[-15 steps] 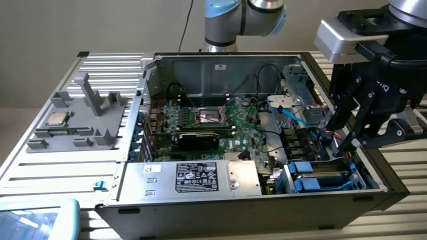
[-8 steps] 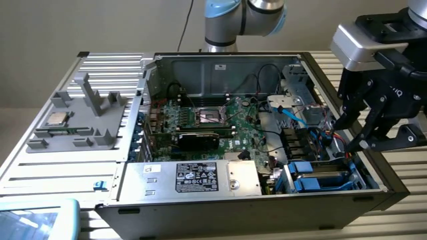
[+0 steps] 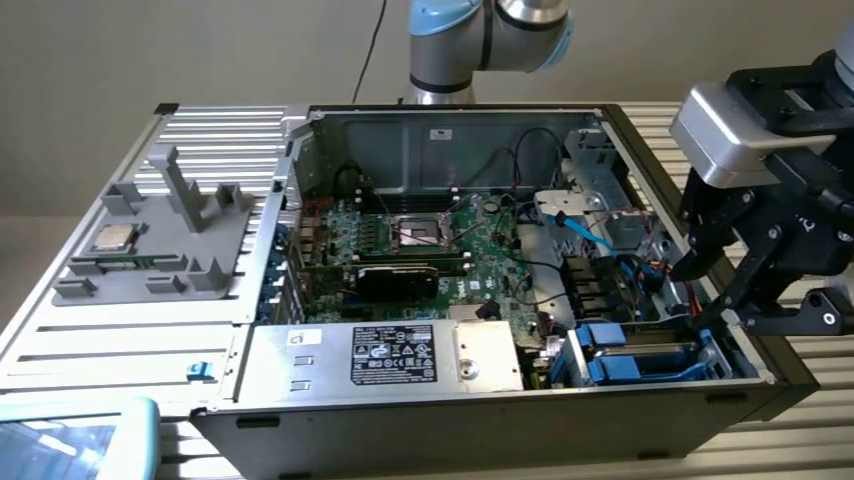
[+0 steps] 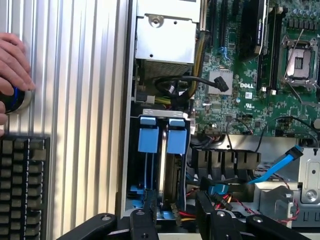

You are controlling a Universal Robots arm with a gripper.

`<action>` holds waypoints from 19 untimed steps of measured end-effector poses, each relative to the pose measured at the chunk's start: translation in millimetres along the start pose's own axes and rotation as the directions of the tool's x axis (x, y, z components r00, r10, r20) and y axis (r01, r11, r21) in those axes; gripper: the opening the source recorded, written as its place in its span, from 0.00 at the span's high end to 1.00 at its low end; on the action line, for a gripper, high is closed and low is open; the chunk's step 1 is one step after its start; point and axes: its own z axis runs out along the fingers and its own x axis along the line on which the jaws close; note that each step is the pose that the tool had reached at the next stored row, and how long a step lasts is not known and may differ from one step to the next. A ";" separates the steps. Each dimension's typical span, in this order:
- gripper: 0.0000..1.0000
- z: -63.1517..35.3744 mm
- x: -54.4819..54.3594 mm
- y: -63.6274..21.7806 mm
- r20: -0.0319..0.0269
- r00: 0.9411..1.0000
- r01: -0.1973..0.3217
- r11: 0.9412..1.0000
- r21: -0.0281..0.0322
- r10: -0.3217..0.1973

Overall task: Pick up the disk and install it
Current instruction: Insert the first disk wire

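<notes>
The gripper (image 3: 714,290) hangs over the corner of the open computer case (image 3: 441,405) on the exterior view's right, lined up with the drive bay (image 4: 162,113) so that its fingers (image 4: 150,210) can straddle a slot from above. They stand apart, one on each side, clamped on nothing. The disk (image 4: 176,150) stands on edge in the bay beside a second blue carrier (image 4: 148,140), its blue tab up; it appears to sit fully down in its slot, which fits an installed drive. A person's hand (image 4: 12,65) rests on a round control knob next to a keyboard (image 4: 22,185), probably to steer the arm
</notes>
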 end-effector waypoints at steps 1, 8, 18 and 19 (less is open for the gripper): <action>0.56 1.1 0.7 0.0 0.002 1.000 0.003 1.000 -0.002 -0.003; 0.56 3.3 1.3 -0.6 0.009 0.996 0.092 0.996 -0.013 -0.092; 0.56 9.1 12.4 -3.1 0.047 0.990 0.131 0.991 -0.022 -0.130; 0.56 10.4 13.8 -3.5 0.047 0.990 0.132 0.991 -0.025 -0.130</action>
